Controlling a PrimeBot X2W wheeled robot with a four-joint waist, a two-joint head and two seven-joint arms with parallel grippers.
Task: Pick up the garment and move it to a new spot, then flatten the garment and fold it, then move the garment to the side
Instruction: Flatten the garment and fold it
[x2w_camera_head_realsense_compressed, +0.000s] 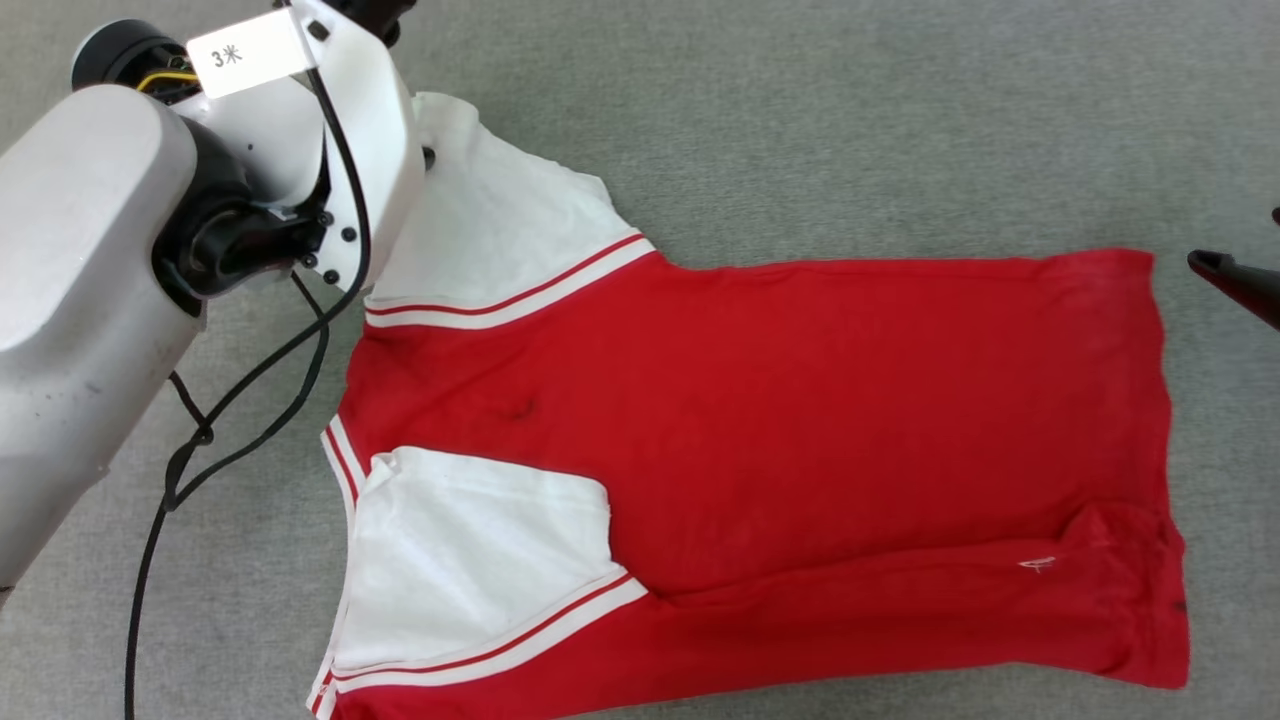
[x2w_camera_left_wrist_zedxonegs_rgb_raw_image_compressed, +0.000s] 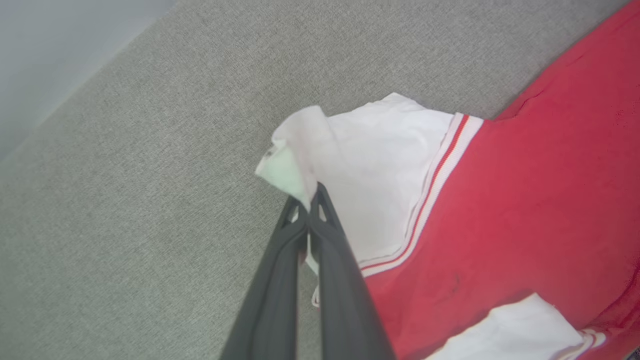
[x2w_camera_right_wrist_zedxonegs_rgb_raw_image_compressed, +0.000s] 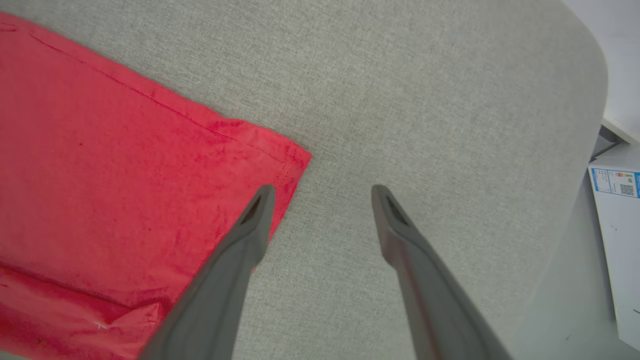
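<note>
Left claw (x2w_camera_left_wrist_zedxonegs_rgb_raw_image_compressed: 309, 200) pinches garment (x2w_camera_left_wrist_zedxonegs_rgb_raw_image_compressed: 505, 200) | grey fabric surface (x2w_camera_left_wrist_zedxonegs_rgb_raw_image_compressed: 150, 210) | perhaps box (x2w_camera_right_wrist_zedxonegs_rgb_raw_image_compressed: 618, 215) beyond

Red garment (x2w_camera_head_realsense_compressed: 780, 420), white stripe-trimmed sleeves, spread mostly flat; one sleeve tip raised.

shirt (x2w_camera_head_realsense_compressed: 800, 400) was red | sleeves (x2w_camera_head_realsense_compressed: 480, 550) were white | trim (x2w_camera_head_realsense_compressed: 520, 300) was striped white-red-white | surface (x2w_camera_head_realsense_compressed: 800, 130) was flecked grey | left gripper (x2w_camera_left_wrist_zedxonegs_rgb_raw_image_compressed: 307, 202) and right gripper (x2w_camera_right_wrist_zedxonegs_rgb_raw_image_compressed: 322, 192) were dark grey | arm (x2w_camera_head_realsense_compressed: 80, 250) was pale grey, cable (x2w_camera_head_realsense_compressed: 250, 410) black | box (x2w_camera_right_wrist_zedxonegs_rgb_raw_image_compressed: 620, 225) was white with a blue label
</note>
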